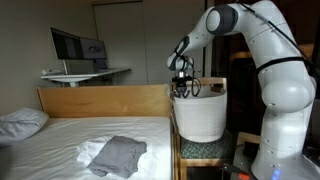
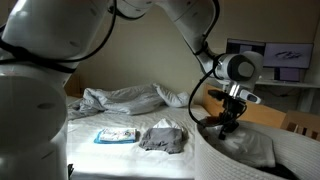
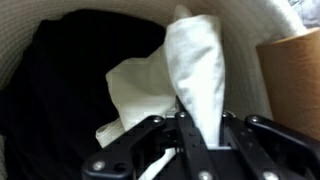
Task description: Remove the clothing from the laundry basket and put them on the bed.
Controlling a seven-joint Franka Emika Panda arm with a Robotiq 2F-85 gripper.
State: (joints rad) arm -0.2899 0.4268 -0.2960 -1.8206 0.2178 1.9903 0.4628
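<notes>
The fingers are closed to a narrow pinch on a crumpled white fabric garment. In the wrist view it stands up from between them as a tall fold. Its long axis runs along the fingers' own line of reach, so it lies straight ahead of them, not off to one side. The garment is inside the round white laundry basket, leaning against a heap of black clothing that fills the rest of it.

The basket stands just outside one edge of the counter, a white-sheeted bed with a wooden end board, close to the corner at that board. As I judge it, the coming move is a straight lift clear of the rim. It then crosses that edge toward the counter's middle, where a flat grey garment lies.

Only the wrist view and the second exterior view show the pinch and the black heap; in the first exterior view the basket wall hides them. Only an exterior view shows a flat blue-and-white packet just beside the grey garment, and rumpled pale bedding toward the far edge.
</notes>
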